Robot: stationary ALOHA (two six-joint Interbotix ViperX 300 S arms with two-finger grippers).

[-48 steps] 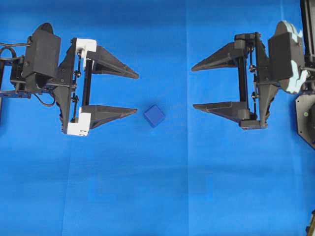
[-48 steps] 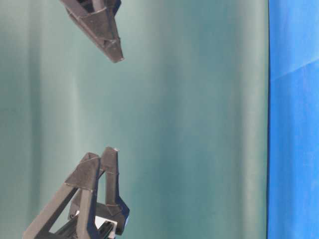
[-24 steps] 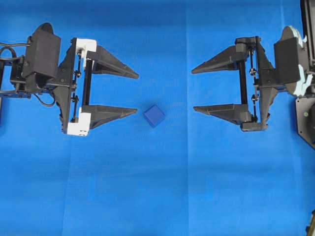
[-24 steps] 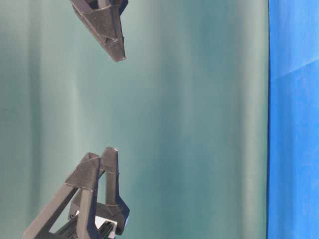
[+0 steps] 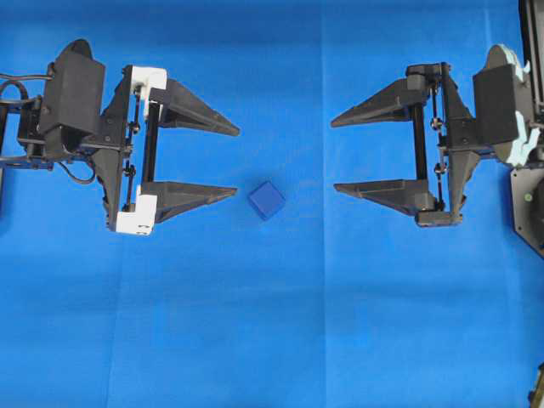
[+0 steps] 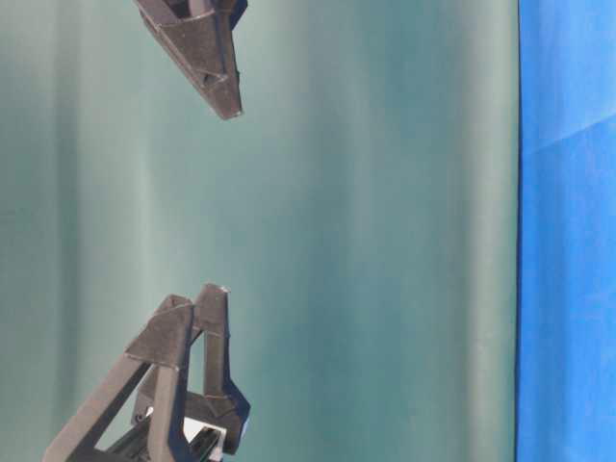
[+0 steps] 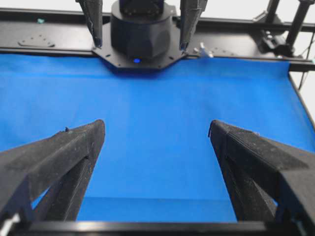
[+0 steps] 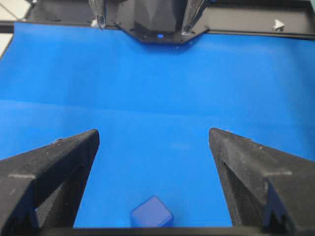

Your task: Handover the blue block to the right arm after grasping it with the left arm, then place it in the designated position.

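Observation:
The blue block (image 5: pixel 267 201) lies on the bright blue cloth (image 5: pixel 272 323) near the middle of the table. My left gripper (image 5: pixel 236 161), the one with white brackets, hovers open just left of it, and its lower fingertip ends a short way from the block. My right gripper (image 5: pixel 333 154) faces it from the right, open and holding nothing. In the right wrist view the block (image 8: pixel 151 212) shows low between the spread fingers of the right gripper (image 8: pixel 153 135). The left wrist view shows only cloth within the left gripper (image 7: pixel 156 129); the block is hidden there.
A black arm base (image 5: pixel 529 204) sits at the right edge of the cloth. The opposite arm's base (image 7: pixel 140 34) stands beyond the cloth's far end, backed by a black frame rail (image 7: pixel 44 42). The table-level view shows both grippers raised before a teal backdrop (image 6: pixel 385 241).
The right gripper's wrist turned a little and shifted slightly right early in the second, then held still. The left gripper and the block have not moved.

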